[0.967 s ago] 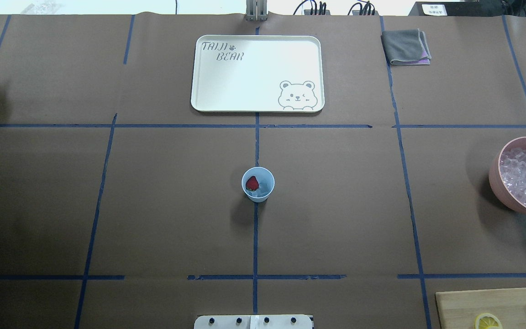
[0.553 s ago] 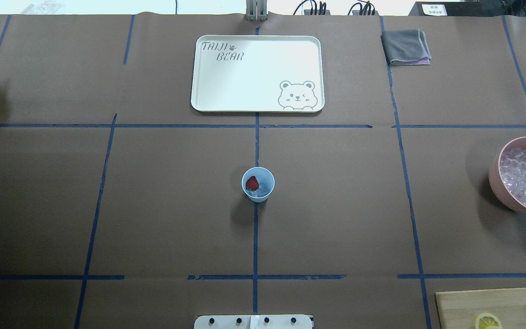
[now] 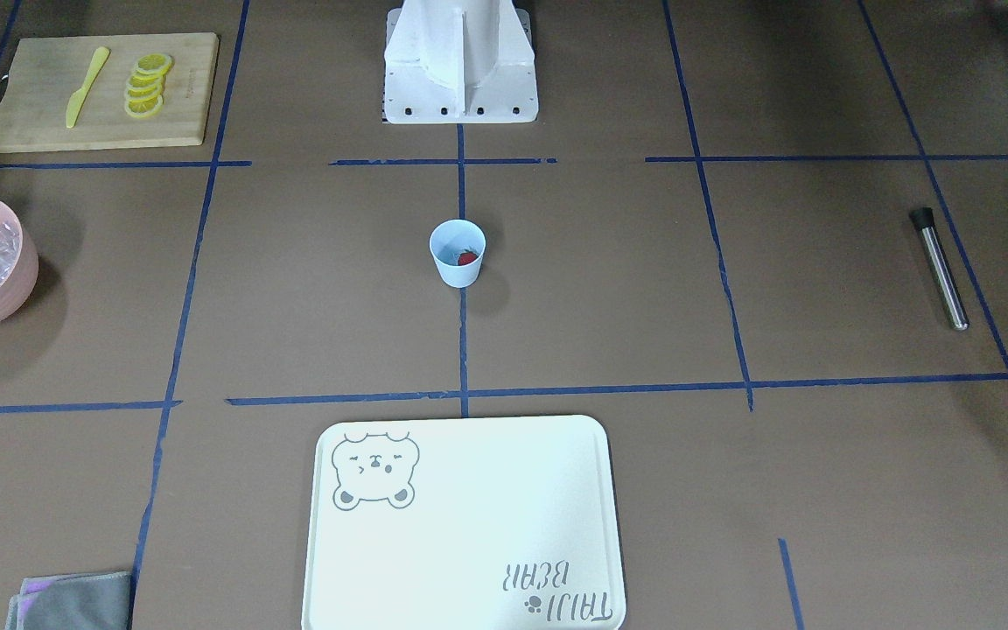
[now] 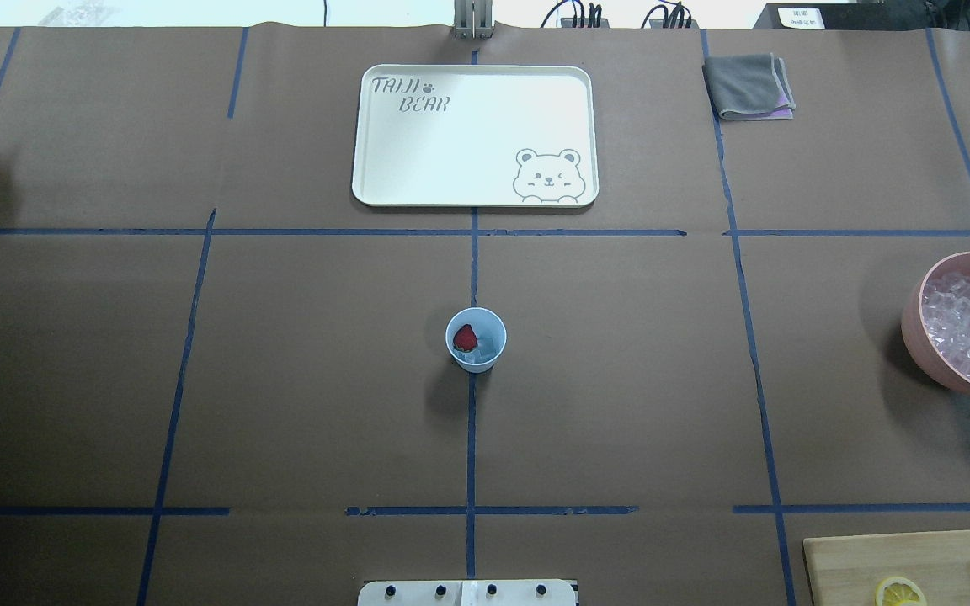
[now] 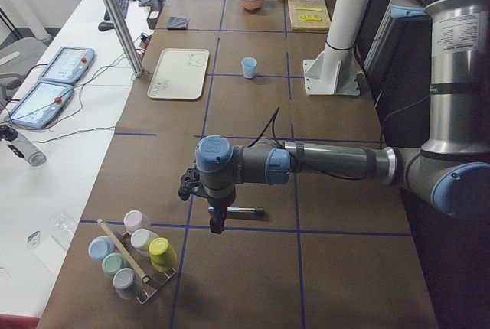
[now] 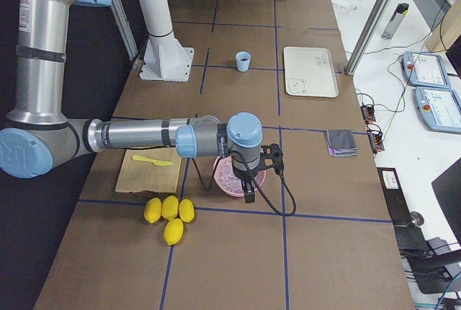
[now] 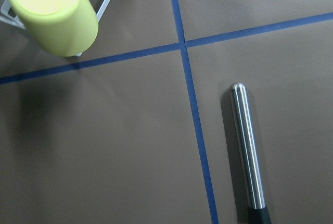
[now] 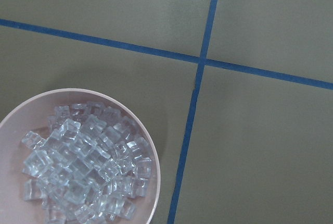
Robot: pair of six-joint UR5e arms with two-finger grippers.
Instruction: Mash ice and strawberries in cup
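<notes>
Left gripper (image 5: 217, 222): hangs low over the table's left end, near a steel muddler (image 7: 248, 151) lying flat; finger spread cannot be told. Right gripper (image 6: 248, 193): hangs over the pink bowl (image 4: 914, 332) of loose cubes at the right end; spread cannot be told. Cup (image 3: 458, 273): light blue, upright, table centre, well apart from both grippers. Contents: one red strawberry (image 4: 465, 337) beside clear ice (image 4: 489, 343). Beyond: white bear tray (image 4: 384, 151); grey cloth (image 4: 746, 84).

The left arm (image 5: 329, 162) and right arm (image 6: 144, 137) are silver-grey tubes with light blue joint caps. A black cable (image 6: 283, 189) trails from the right arm's wrist. The white base (image 3: 460, 61) has dark bolt holes (image 3: 444, 111).
</notes>
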